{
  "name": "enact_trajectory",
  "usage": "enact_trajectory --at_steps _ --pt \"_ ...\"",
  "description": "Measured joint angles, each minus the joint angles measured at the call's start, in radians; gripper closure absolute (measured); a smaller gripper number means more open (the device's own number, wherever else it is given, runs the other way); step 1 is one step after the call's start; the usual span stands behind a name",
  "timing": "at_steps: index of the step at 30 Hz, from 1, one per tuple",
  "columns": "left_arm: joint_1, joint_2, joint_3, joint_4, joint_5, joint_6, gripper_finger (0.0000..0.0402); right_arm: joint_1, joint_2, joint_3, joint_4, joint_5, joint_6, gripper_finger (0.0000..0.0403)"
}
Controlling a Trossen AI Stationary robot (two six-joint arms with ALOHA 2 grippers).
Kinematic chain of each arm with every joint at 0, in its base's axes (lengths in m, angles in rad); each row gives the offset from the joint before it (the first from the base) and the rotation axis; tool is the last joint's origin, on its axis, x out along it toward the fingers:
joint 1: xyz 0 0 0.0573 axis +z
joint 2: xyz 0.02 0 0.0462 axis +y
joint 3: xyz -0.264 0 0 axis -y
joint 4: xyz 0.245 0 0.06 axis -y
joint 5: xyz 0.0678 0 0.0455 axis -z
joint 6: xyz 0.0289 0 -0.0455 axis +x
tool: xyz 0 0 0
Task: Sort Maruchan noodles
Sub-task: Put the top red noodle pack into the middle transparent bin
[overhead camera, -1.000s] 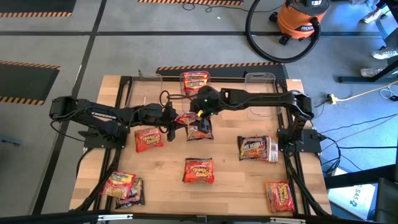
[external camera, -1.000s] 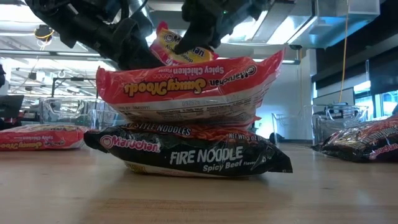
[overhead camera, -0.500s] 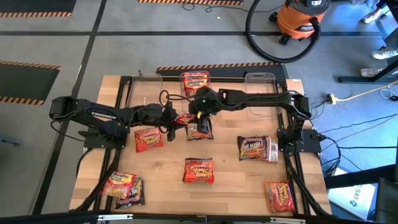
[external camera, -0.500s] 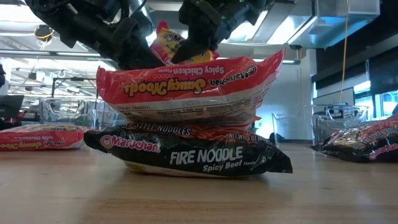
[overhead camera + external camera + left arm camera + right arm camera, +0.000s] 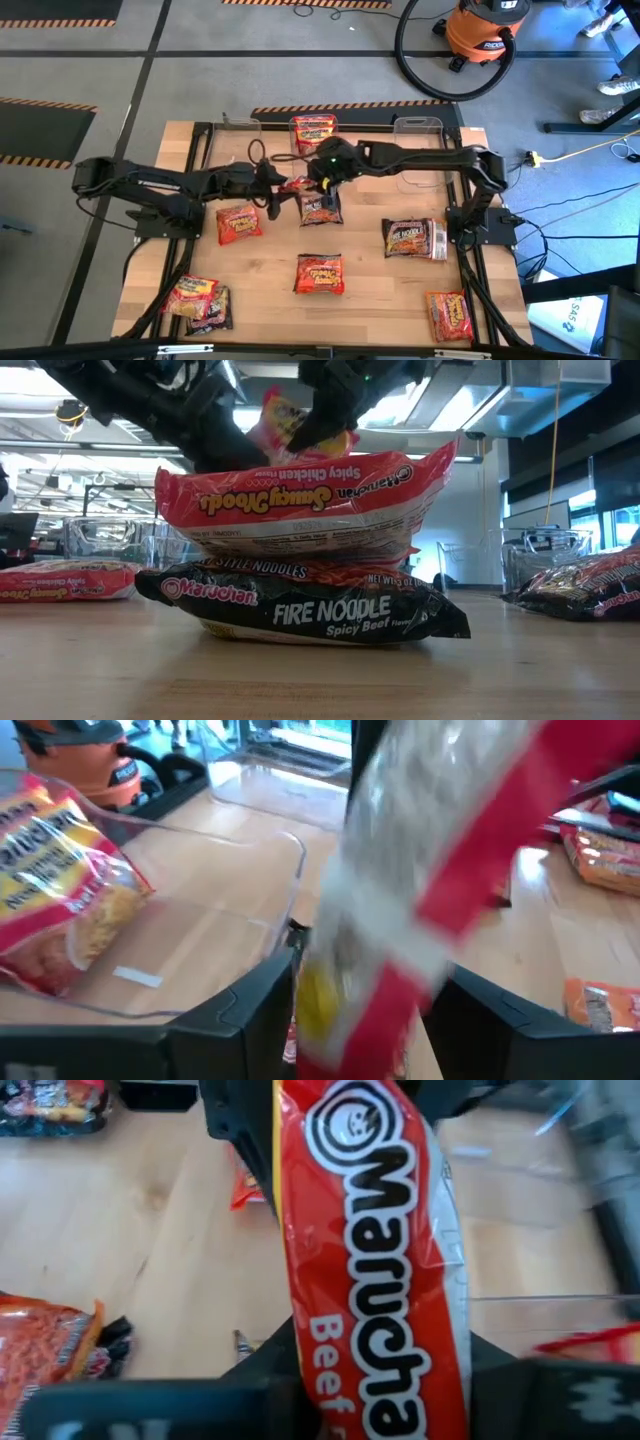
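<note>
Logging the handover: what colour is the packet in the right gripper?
Red, with white-outlined black Maruchan lettering and a yellow edge, on the packet in the right gripper; clearest in the right wrist view.

A wooden table point(image 5: 365, 300) sits on a grey floor point(image 5: 80, 60) marked with orange-and-black hazard tape point(image 5: 350, 105). Three clear tubs stand at the table's far edge, one point(image 5: 238, 128) toward the left, one in the middle and one point(image 5: 418, 128) toward the right, and beyond them is an orange shop vacuum point(image 5: 485, 30) with its black hose point(image 5: 420, 75) looped beside it. A yellow cable point(image 5: 585, 148) trails off to the right (shoes point(image 5: 620, 85) show at the far right edge).
</note>
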Motion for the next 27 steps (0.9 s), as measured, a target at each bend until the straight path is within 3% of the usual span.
enact_trajectory --at_steps 6,10,16,22,27 --pt "-0.004 -0.1 0.0 -0.127 -0.002 0.016 0.0204 -0.064 -0.057 0.0 -0.013 0.053 -0.022 0.0323" --pt "-0.006 -0.103 0.0 -0.147 -0.002 0.015 0.0205 -0.124 -0.061 0.001 -0.011 0.11 -0.04 0.031" --pt "-0.034 -0.085 -0.001 -0.152 0.001 0.014 0.0206 -0.211 -0.061 0.001 0.062 0.122 -0.055 0.0326" --pt "-0.058 -0.085 -0.001 -0.153 0.001 0.013 0.0207 -0.28 -0.036 0.074 0.068 0.042 -0.002 0.0321" --pt "-0.063 -0.085 -0.001 -0.153 0.001 0.013 0.0207 -0.314 0.027 0.239 -0.064 -0.024 -0.006 0.0325"
